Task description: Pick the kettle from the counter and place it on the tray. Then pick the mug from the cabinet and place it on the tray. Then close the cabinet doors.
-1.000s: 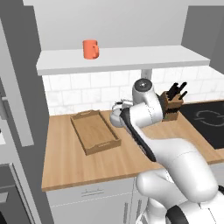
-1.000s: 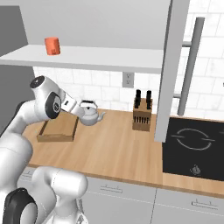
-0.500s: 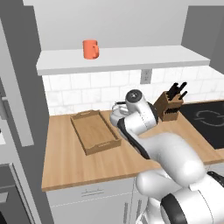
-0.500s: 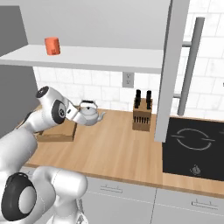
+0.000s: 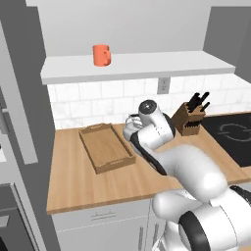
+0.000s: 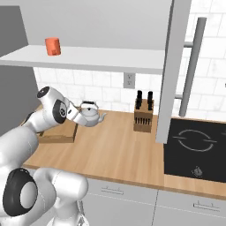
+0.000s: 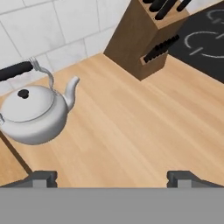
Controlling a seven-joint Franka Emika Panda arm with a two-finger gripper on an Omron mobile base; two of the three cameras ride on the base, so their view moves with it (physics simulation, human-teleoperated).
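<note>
Two spread finger tips of the gripper (image 7: 112, 177) hover above the counter (image 7: 131, 127), beside the kettle (image 7: 35, 113).

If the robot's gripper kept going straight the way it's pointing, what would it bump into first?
Probably the bare counter. In the hand view the open gripper looks down at plain wood, with the kettle off to one side and the knife block farther ahead. Depth is hard to judge, so that's a best guess.
</note>
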